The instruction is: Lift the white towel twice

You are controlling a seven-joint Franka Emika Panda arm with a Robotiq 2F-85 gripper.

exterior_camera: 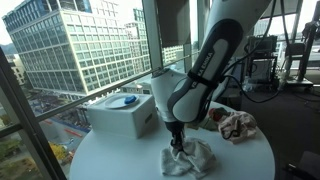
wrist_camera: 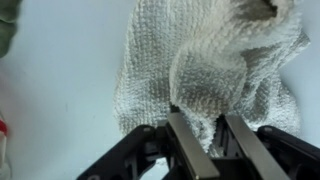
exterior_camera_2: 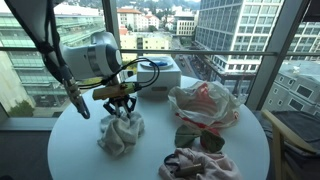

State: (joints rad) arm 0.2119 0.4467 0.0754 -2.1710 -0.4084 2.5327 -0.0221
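Observation:
The white towel [exterior_camera: 189, 158] lies bunched on the round white table [exterior_camera: 110, 150]. It also shows in an exterior view [exterior_camera_2: 121, 133] and in the wrist view [wrist_camera: 205, 70]. My gripper [exterior_camera: 178, 141] points straight down onto the towel's top. In an exterior view [exterior_camera_2: 121, 107] its fingers are closing around a raised fold. In the wrist view the two fingers [wrist_camera: 206, 128] are closing on a ridge of knitted cloth. The towel's lower folds still rest on the table.
A white box with a blue disc on top [exterior_camera: 122, 113] stands at the table's window side. A crumpled clear plastic bag [exterior_camera_2: 205, 103], a dark green cloth [exterior_camera_2: 198, 138] and a reddish patterned cloth [exterior_camera: 237, 125] lie nearby. Window glass runs behind the table.

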